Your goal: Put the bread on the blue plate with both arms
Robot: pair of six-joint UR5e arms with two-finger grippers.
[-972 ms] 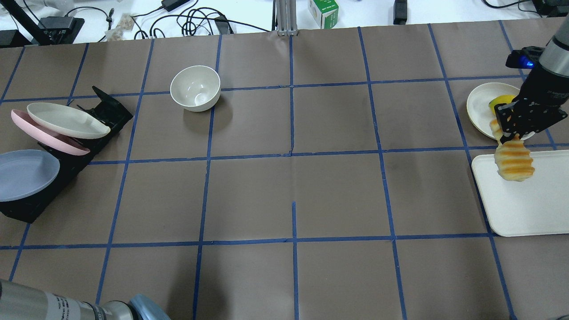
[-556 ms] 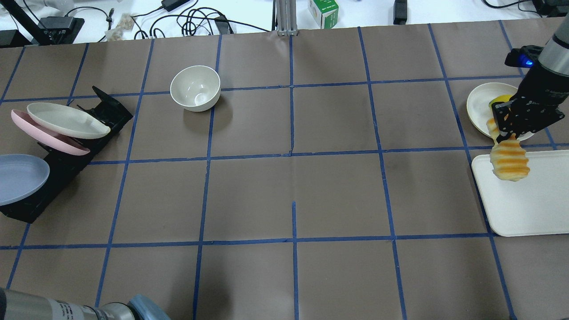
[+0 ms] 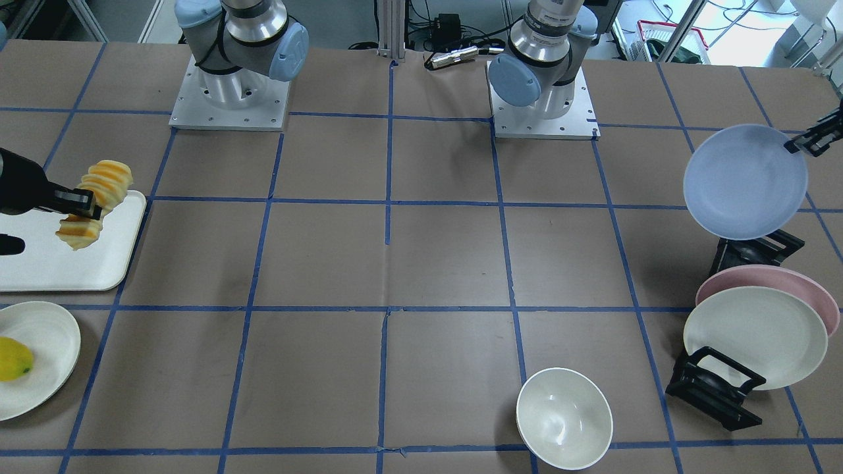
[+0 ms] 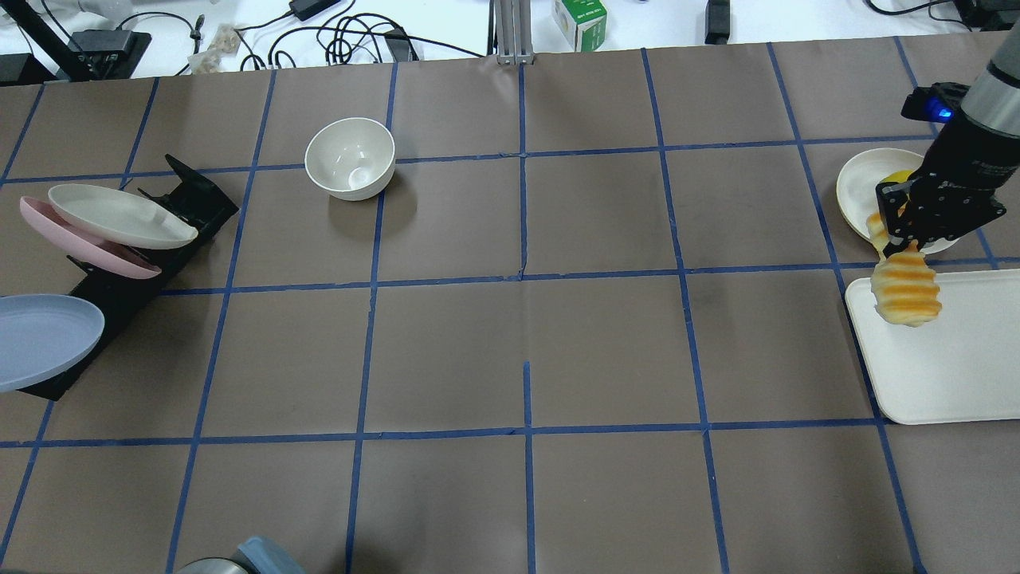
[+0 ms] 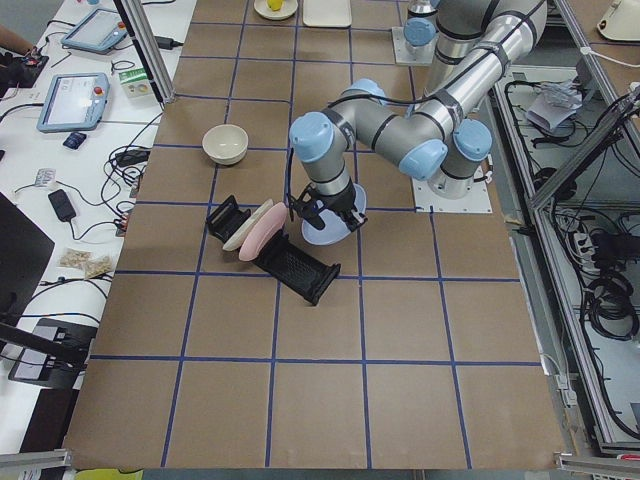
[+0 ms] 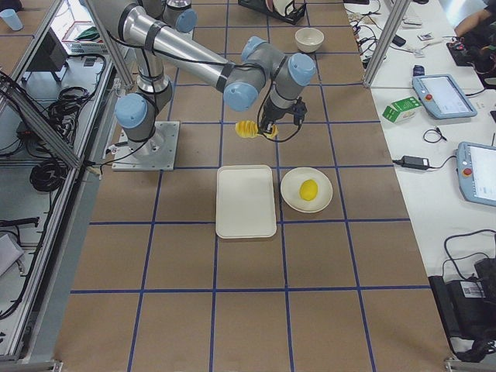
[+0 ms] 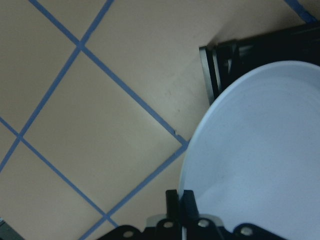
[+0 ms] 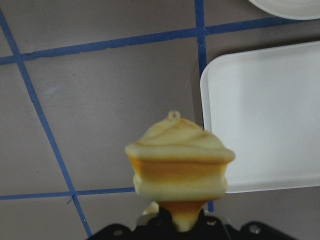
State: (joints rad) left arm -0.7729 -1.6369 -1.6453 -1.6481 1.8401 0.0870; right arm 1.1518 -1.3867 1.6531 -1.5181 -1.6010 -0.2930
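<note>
My right gripper [image 4: 896, 247] is shut on the bread [image 4: 906, 293], an orange-striped ridged loaf that hangs in the air over the white tray's [image 4: 948, 367] left edge. The bread also shows in the front view [image 3: 92, 201] and fills the right wrist view [image 8: 179, 165]. My left gripper [image 3: 800, 140] is shut on the rim of the blue plate [image 3: 744, 181] and holds it tilted above the near end of the black rack [image 4: 119, 287]. The blue plate sits at the overhead view's left edge [image 4: 40, 339] and in the left wrist view [image 7: 260, 160].
A pink plate [image 4: 80, 243] and a cream plate [image 4: 119, 215] lean in the rack. A cream bowl [image 4: 351, 158] stands left of centre at the back. A cream plate [image 3: 46, 368] with a yellow lemon [image 3: 13, 359] lies beside the tray.
The blue plate has shifted toward the robot's side and off the rack's end. The bread has moved a little to the left with my right gripper.
</note>
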